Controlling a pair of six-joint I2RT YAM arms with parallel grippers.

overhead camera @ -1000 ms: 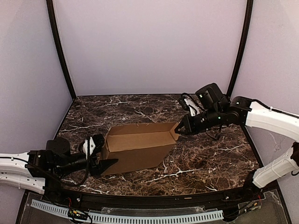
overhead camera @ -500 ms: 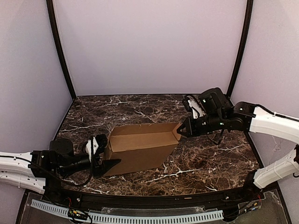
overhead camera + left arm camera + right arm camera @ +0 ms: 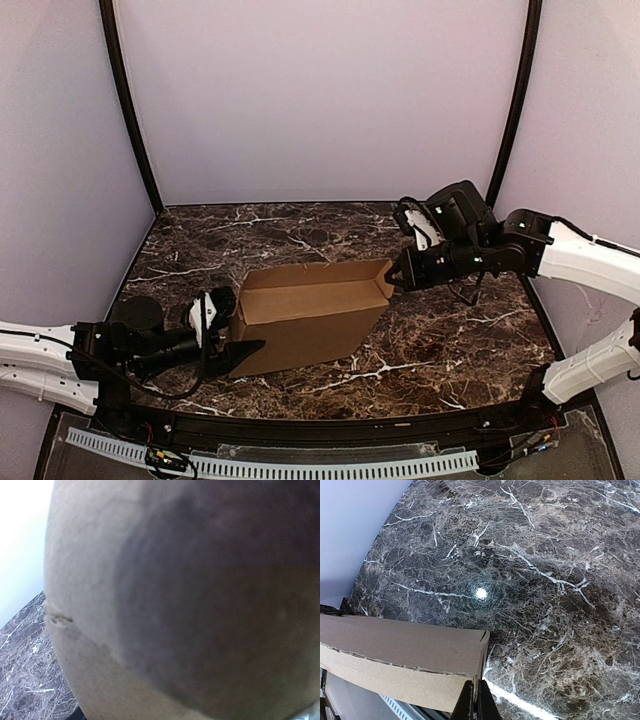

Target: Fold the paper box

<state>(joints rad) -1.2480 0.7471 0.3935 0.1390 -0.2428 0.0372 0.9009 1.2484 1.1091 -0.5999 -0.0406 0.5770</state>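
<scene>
The paper box (image 3: pixel 300 325) is brown cardboard, partly folded, held open-topped above the dark marble table (image 3: pixel 450 340). My right gripper (image 3: pixel 396 279) is at the box's right end. In the right wrist view the box (image 3: pixel 395 650) sits at the lower left, and the gripper (image 3: pixel 479 702) is shut on the thin edge of its end wall. My left gripper (image 3: pixel 245 348) lies low against the box's left front corner, with one dark finger over the front face. The left wrist view is filled with blurred cardboard (image 3: pixel 175 605), and my own fingers are hidden there.
Purple walls and black corner posts (image 3: pixel 130 110) close in the table at the back and sides. A perforated white strip (image 3: pixel 300 465) runs along the near edge. A lamp's glare spot (image 3: pixel 481 593) shows on the marble beyond the box.
The box has moved a little to the right. My left gripper followed it rightward, and my right gripper drew back to the right with the end wall.
</scene>
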